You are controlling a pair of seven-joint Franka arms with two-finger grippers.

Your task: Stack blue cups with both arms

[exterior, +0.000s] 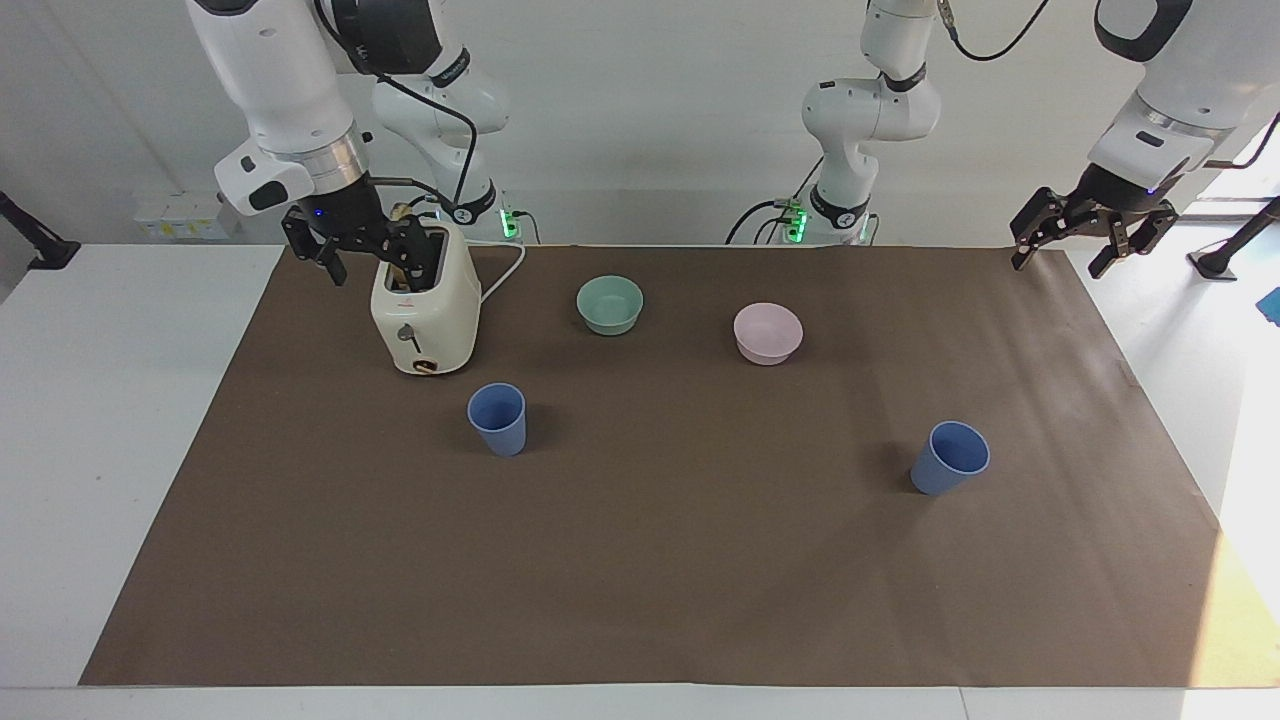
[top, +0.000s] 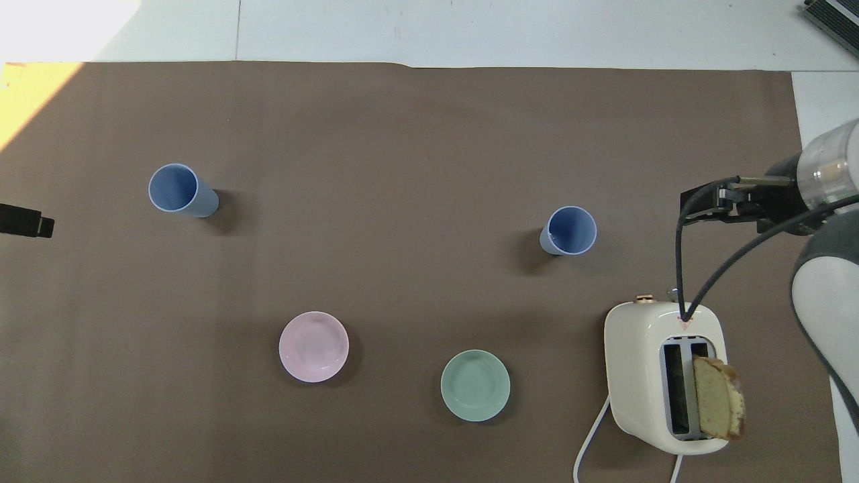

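Two blue cups stand upright and apart on the brown mat. One cup [exterior: 497,418] is near the toaster, toward the right arm's end; it also shows in the overhead view [top: 570,230]. The other cup [exterior: 950,457] is toward the left arm's end, also in the overhead view [top: 180,190]. My right gripper [exterior: 375,262] hangs open and empty by the toaster's top; in the overhead view [top: 711,201] it is over the mat beside the toaster. My left gripper [exterior: 1075,250] hangs open and empty over the mat's edge; only its tip shows in the overhead view [top: 27,221].
A cream toaster [exterior: 425,310] with a slice of bread [top: 718,399] in one slot stands at the right arm's end. A teal-green bowl [exterior: 610,304] and a pale pink bowl [exterior: 767,332] sit nearer to the robots than the cups.
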